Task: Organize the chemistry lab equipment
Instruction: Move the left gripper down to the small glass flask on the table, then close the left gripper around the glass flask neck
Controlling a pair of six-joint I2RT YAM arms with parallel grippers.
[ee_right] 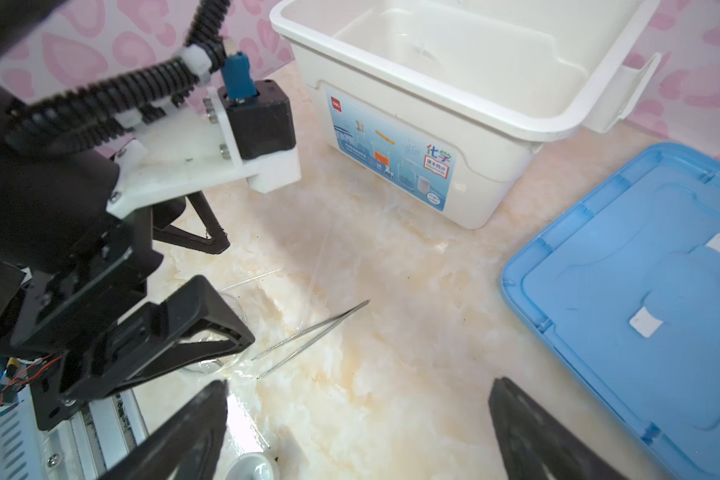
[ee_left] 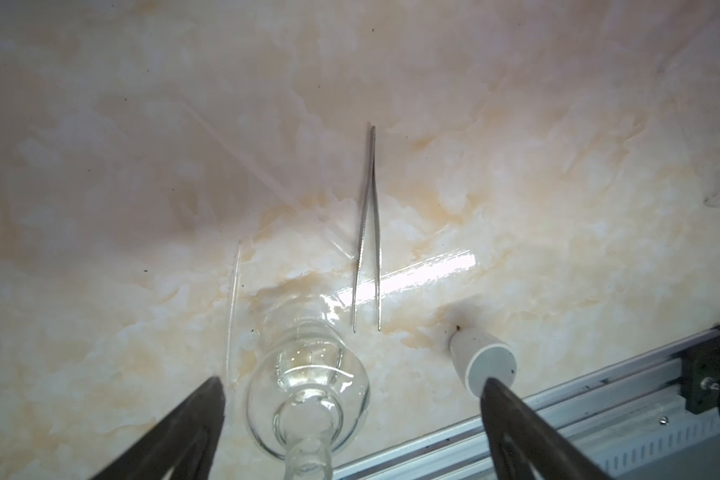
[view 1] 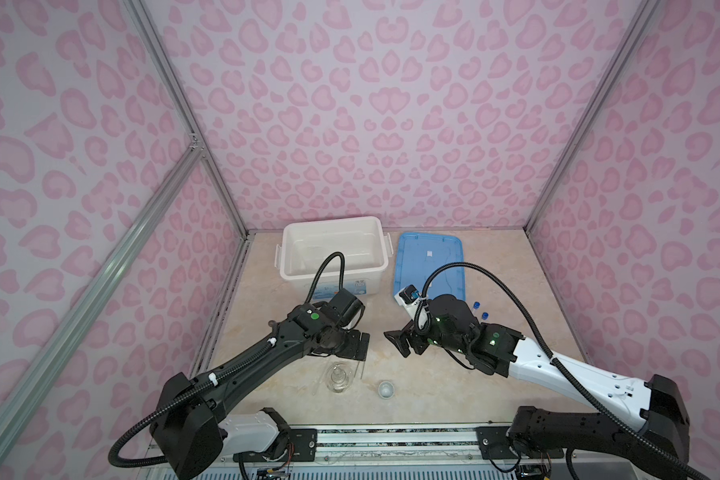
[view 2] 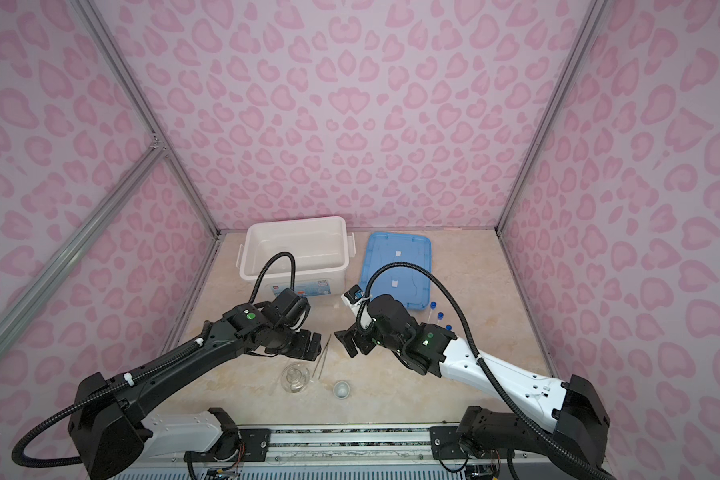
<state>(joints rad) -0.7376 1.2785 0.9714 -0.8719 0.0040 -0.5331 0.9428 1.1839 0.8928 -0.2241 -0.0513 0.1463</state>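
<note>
While both arms reach in over the marble-patterned tabletop [view 1: 433,386], the stock reads as follows. Left gripper [view 1: 360,347]: jaws spread wide, nothing held, poised above the front-left glassware. Right gripper [view 1: 398,344]: jaws likewise wide apart, nothing held, pointing toward the left gripper across the middle of the table. Clear glass flask [view 1: 338,376]: upright near the front edge; in the left wrist view it shows between the left gripper's fingers [ee_left: 208,415], neck toward the camera. Whether a beaker stands around it cannot be told. Metal tweezers [view 2: 324,351]: flat on the table, just beside the flask, tips parted. Thin glass rod [ee_left: 233,299]: flat on the table on the flask's other side. Small white cup [view 1: 385,390]: upright, near the front edge, to the right of the flask and apart from it. Blue-capped test tubes [view 2: 440,315]: three caps in a row just beside the near right corner of the flat blue lid [view 1: 429,257], partly hidden by the right arm. White bin [view 1: 329,284]: open, at the back left, beside the lid.
</note>
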